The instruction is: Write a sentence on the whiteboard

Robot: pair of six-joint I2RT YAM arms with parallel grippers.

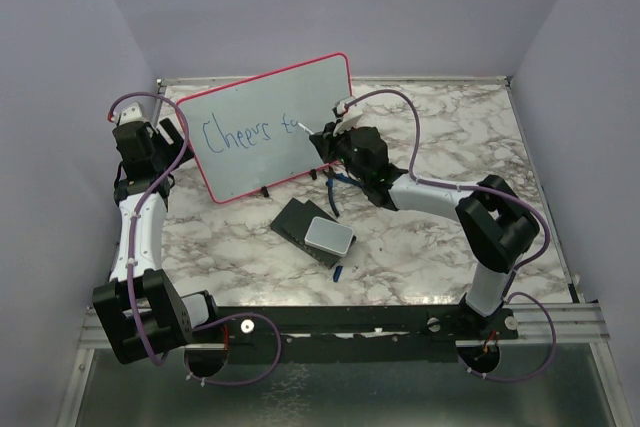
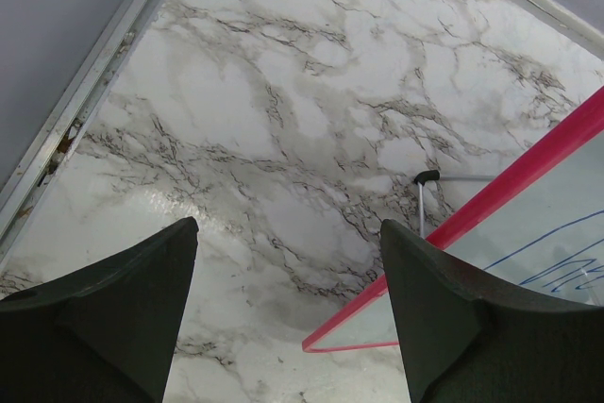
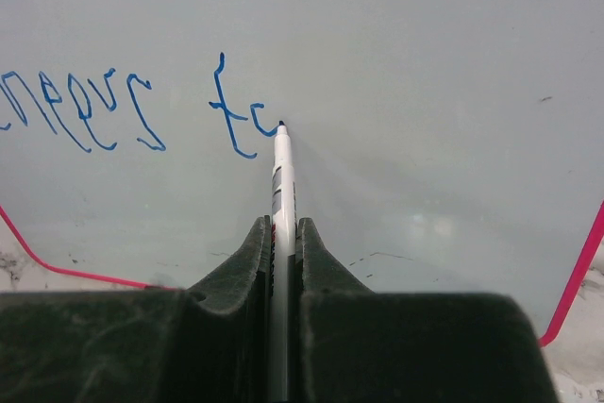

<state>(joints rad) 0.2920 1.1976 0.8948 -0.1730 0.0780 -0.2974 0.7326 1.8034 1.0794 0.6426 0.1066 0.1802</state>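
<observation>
The whiteboard (image 1: 270, 132) stands tilted on small black feet at the back of the marble table, its frame red-pink. The sentence (image 1: 245, 133) in blue reads "Cheers t" plus a partial letter. My right gripper (image 1: 325, 137) is shut on a white marker (image 3: 283, 191), whose tip touches the whiteboard (image 3: 425, 92) at the end of the blue writing (image 3: 236, 120). The right gripper (image 3: 283, 228) holds the marker nearly level between its fingers. My left gripper (image 1: 170, 147) hangs open beside the board's left edge. In the left wrist view the left gripper (image 2: 288, 233) holds nothing, and the board's corner (image 2: 528, 233) lies near its right finger.
A dark block with a grey-white pad (image 1: 315, 232) lies in front of the board, with a small blue cap (image 1: 338, 271) beside it. A black board foot (image 2: 427, 176) rests on the marble. A metal rim (image 2: 85, 92) and lilac walls bound the table.
</observation>
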